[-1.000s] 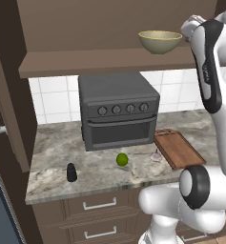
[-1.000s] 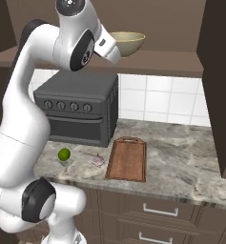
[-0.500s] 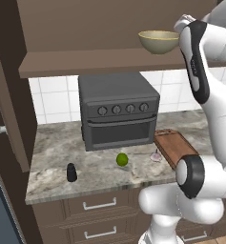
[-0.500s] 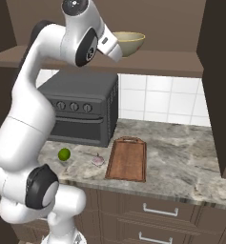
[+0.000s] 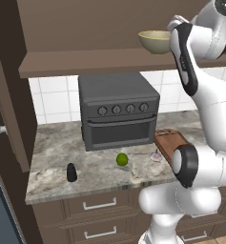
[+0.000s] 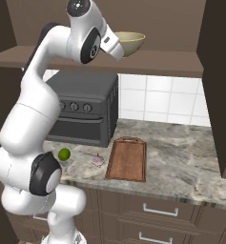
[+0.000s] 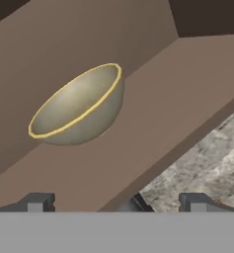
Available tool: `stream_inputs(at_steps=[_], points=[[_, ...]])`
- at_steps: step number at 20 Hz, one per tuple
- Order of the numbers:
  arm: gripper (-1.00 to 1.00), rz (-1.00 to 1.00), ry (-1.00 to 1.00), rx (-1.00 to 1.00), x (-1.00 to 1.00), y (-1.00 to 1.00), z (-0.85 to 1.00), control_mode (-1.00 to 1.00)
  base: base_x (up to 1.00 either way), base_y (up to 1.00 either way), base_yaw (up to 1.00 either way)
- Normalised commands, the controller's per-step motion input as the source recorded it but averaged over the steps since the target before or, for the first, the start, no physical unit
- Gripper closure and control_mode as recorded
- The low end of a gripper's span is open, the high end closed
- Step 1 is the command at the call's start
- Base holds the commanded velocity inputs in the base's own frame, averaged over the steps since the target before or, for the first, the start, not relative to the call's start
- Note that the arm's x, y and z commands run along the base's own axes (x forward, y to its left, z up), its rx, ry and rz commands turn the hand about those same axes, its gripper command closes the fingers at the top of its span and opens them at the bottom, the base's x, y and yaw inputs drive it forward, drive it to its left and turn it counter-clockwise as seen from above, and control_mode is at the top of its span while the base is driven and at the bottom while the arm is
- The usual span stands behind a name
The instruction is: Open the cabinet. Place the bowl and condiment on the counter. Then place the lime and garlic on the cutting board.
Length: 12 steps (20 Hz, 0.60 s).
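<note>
Bowl on cabinet shelf; lime on counter.

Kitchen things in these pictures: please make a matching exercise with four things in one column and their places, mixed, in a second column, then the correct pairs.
Things:
1. bowl
2. lime
3. condiment
4. garlic

Places:
A. on the counter near its front edge, left of the lime
B. on the shelf of the open cabinet
C. on the counter beside the cutting board
D. on the counter in front of the dark oven

Pairs: 1-B, 2-D, 3-A, 4-C
</note>
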Motion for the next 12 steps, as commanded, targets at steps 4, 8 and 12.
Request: stream_inputs(at_steps=[4,8,12], points=[[-1.0,-0.05,0.0,0.0,0.45,-0.02,-0.02,-1.0,0.0,0.0,0.0],[-1.0,-0.04,0.0,0.0,0.47,-0.04,-0.04,-1.0,0.0,0.0,0.0],[-1.0,-0.04,0.0,0.0,0.48,-0.06,-0.03,-1.0,0.0,0.0,0.0]])
